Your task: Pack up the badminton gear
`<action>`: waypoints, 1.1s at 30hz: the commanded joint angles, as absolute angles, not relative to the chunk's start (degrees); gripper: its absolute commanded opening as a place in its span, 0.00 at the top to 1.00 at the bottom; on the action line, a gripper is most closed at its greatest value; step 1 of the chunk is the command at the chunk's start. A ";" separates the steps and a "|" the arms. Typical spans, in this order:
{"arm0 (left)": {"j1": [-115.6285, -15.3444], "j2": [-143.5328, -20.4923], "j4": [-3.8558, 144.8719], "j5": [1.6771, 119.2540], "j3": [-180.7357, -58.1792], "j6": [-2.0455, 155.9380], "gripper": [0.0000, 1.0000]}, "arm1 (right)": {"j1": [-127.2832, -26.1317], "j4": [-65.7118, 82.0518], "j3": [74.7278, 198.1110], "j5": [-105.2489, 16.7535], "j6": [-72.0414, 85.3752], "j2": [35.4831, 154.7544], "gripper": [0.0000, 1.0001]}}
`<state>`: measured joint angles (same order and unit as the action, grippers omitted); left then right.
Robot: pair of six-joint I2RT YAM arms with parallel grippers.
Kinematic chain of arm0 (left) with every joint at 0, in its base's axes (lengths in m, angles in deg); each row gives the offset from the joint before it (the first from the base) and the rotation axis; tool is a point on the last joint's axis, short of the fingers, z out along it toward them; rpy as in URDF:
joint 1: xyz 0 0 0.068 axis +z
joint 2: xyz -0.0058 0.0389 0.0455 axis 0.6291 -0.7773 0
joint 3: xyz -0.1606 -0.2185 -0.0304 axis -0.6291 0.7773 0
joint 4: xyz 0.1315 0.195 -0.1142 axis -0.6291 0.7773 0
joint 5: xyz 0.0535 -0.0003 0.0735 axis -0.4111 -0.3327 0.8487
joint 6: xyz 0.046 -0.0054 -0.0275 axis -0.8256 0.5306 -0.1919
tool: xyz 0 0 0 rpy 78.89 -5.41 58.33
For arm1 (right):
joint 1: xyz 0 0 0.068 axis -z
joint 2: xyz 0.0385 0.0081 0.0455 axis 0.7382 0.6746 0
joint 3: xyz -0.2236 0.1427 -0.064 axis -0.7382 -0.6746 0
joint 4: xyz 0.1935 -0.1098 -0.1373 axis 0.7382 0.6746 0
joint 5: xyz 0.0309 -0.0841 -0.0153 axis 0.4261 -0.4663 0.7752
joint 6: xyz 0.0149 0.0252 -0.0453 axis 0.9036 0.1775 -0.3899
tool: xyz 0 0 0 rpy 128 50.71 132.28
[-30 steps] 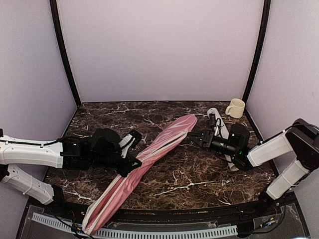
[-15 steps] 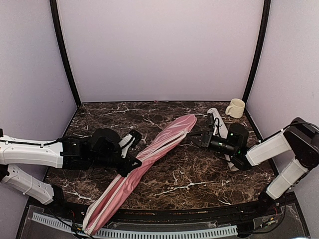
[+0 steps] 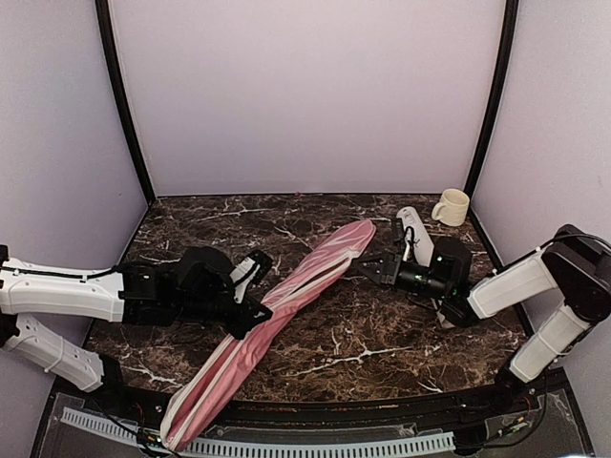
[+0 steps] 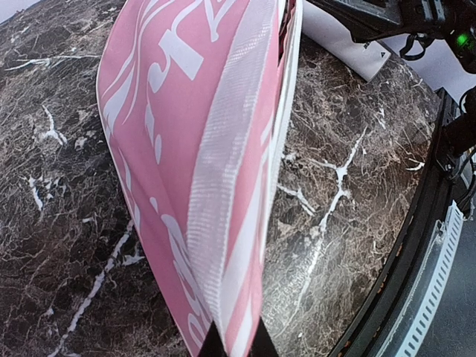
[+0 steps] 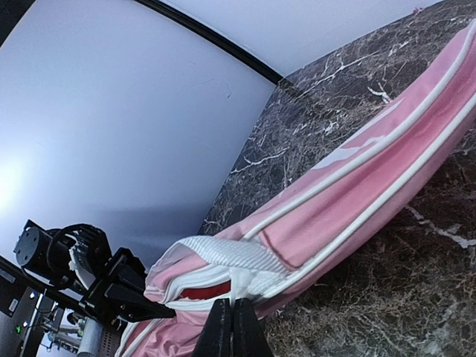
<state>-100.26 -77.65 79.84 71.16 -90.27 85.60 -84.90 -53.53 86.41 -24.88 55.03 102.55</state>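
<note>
The pink lettered racquet cover (image 3: 286, 305) is held up slantwise above the marble table, from the back middle to the near left edge. My left gripper (image 3: 256, 315) is shut on its long edge near the middle; in the left wrist view the cover (image 4: 193, 149) runs up from between that gripper's (image 4: 232, 349) tips. My right gripper (image 3: 368, 270) is shut on a white tab at the cover's upper side. In the right wrist view the cover (image 5: 357, 201) gapes a little by my right gripper (image 5: 232, 316), with red inside. The white tube (image 3: 412, 229) lies under the right arm.
A cream mug (image 3: 452, 206) stands at the back right corner. The tube's end (image 4: 335, 41) shows beyond the cover in the left wrist view. Dark posts and pale walls close the table in on three sides. A slotted white rail (image 3: 315, 446) runs along the near edge.
My right gripper has closed from part open to shut and moved slightly left onto the cover's white tab. The left arm has held still.
</note>
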 commanded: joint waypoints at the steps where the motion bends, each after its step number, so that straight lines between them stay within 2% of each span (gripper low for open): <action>1: -100.24 -79.38 72.21 70.20 -92.37 86.13 1.00 | -89.70 -54.30 88.19 -24.15 54.62 103.69 1.00; 9: -100.25 -85.57 67.76 67.64 -95.59 86.20 1.00 | -97.47 -54.97 88.88 -25.23 55.40 108.59 1.00; 10: -100.22 -86.25 67.82 66.99 -96.55 85.93 0.94 | -97.50 -55.60 88.38 -25.37 55.62 108.76 1.00; 14: -100.25 -87.65 67.70 66.31 -99.82 84.65 0.57 | -97.50 -54.34 87.97 -26.70 54.32 107.58 1.00; 16: -100.16 -88.37 68.00 67.42 -102.13 83.86 0.46 | -97.50 -53.24 88.27 -26.91 53.49 106.83 1.00; 18: -99.80 -90.04 69.32 68.67 -105.33 83.63 0.40 | -97.51 -52.44 88.27 -27.13 52.89 106.03 1.00; 24: -96.63 -98.72 73.60 65.63 -114.57 85.89 0.38 | -97.55 -49.71 87.24 -28.29 51.81 103.12 1.00; 33: -94.85 -107.71 77.89 58.47 -123.88 84.00 0.42 | -97.50 -49.44 85.90 -29.01 51.54 101.82 1.00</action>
